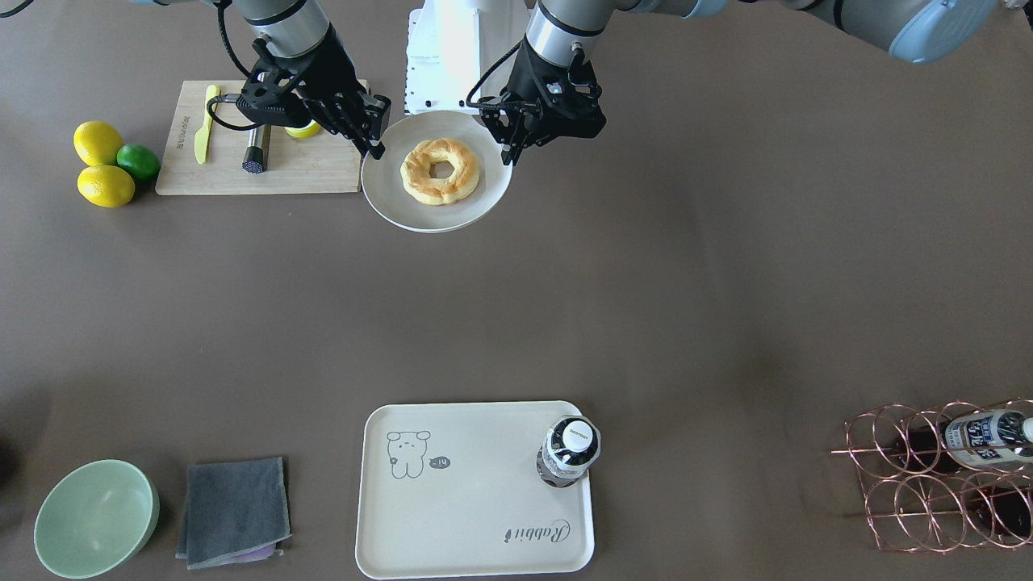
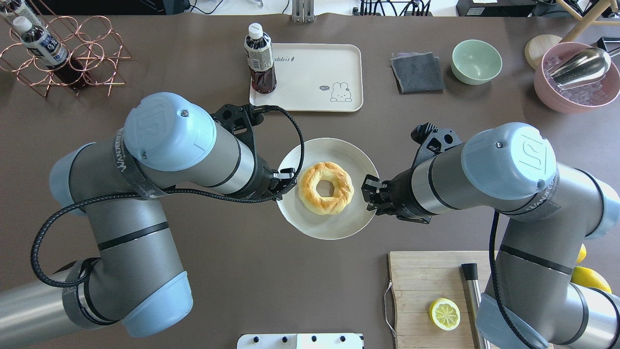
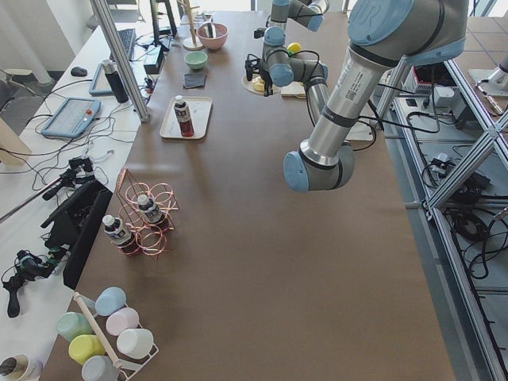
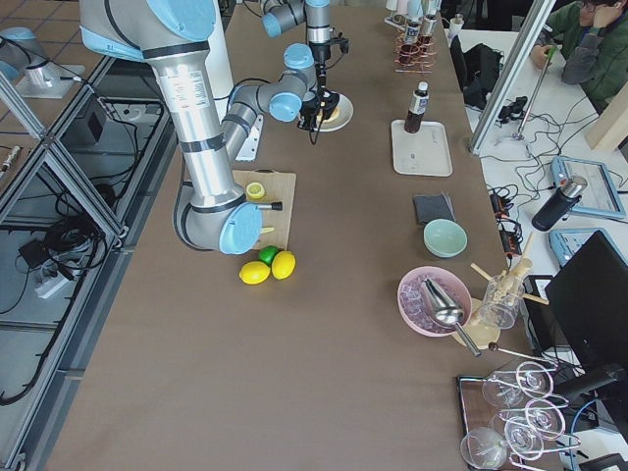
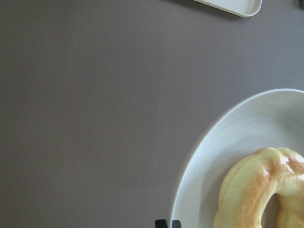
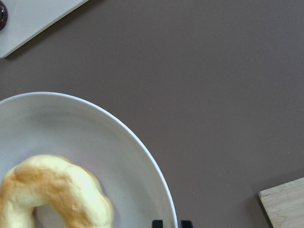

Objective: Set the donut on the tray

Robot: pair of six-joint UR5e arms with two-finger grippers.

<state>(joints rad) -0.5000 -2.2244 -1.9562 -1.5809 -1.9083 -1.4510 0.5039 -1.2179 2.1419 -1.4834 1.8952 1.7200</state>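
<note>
Overhead exterior: I saw the donut (image 2: 308,190) at three o'clock from left gripper (image 2: 286,178), nine from right gripper (image 2: 369,188), the left clamping the plate (image 2: 315,228), the right still closing on it.

1. A long brown table (image 3: 262,262) fills the room's middle.
2. Your white desk (image 3: 32,171) runs along one side, strewn with cables (image 3: 48,135).
3. A metal post (image 3: 119,59) stands between them.
4. Tiled floor (image 3: 484,317) lies on the other side, evenly lit.
</note>
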